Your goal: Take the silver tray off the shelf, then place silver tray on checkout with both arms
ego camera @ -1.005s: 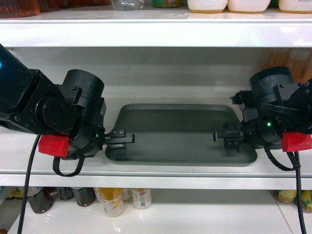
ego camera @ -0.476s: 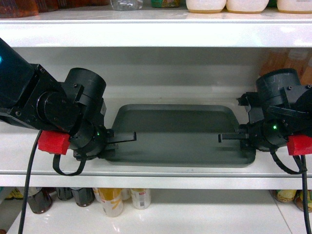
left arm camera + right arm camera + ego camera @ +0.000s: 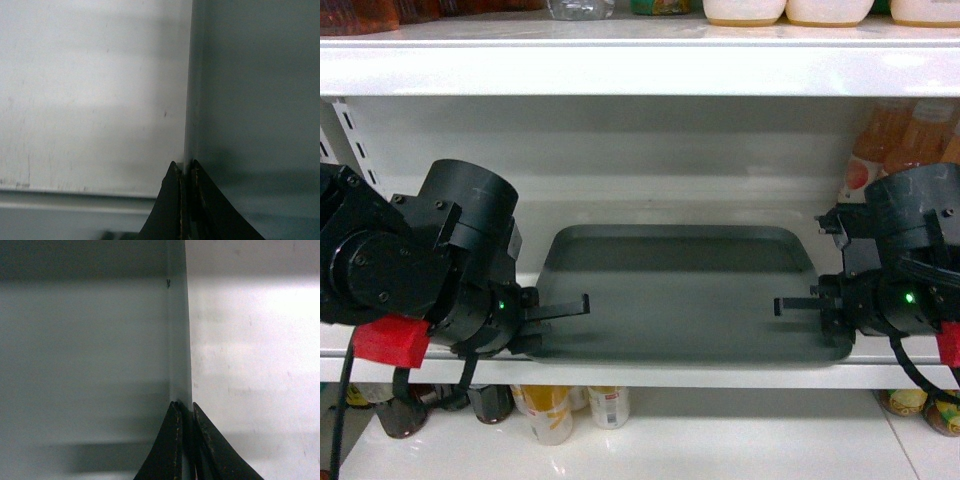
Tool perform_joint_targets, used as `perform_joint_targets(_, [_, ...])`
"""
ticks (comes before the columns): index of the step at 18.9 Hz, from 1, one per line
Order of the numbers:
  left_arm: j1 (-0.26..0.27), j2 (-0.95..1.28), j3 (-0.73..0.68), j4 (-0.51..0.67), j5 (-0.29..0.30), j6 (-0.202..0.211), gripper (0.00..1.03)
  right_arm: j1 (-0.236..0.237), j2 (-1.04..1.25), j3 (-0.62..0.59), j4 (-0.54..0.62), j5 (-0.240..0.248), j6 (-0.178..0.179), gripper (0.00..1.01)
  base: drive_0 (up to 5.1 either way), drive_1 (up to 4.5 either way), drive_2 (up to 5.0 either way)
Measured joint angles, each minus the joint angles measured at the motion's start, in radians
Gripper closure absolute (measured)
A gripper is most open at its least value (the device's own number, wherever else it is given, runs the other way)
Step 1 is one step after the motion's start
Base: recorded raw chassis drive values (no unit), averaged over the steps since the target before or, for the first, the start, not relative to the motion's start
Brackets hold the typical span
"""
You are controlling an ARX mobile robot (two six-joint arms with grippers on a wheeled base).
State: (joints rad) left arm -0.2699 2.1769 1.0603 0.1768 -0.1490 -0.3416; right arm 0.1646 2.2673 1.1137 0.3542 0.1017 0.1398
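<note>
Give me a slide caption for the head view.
Both end effectors, left and right, clamp opposite rims of the silver tray on the shelf.

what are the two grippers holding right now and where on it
Both hold the silver tray: the left gripper is pinched on the raised rim of its left short edge, the right gripper on the rim of its right short edge.
</note>
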Motion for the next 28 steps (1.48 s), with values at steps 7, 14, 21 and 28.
perform_joint_targets(7, [-0.072,-0.447,-0.351,0.048,-0.102,-0.068,1.0,0.007,-0.382,-0.42,0.238,-0.046,0.048,0.97,0.0,0.0,0.0])
perform_joint_targets(14, [-0.139,-0.97,-0.624,-0.068,-0.206,0.008,1.0,0.038,-0.884,-0.791,0.254,-0.1,0.097,0.98,0.0,0.0,0.0])
perform_joint_targets(21, [-0.139,-0.961,-0.612,-0.068,-0.214,0.029,1.0,0.038,-0.879,-0.78,0.246,-0.101,0.097,0.98,0.0,0.0,0.0])
perform_joint_targets(28, [-0.139,-0.96,-0.612,-0.067,-0.214,0.03,1.0,0.038,-0.879,-0.779,0.247,-0.101,0.098,0.98,0.0,-3.62,3.6])
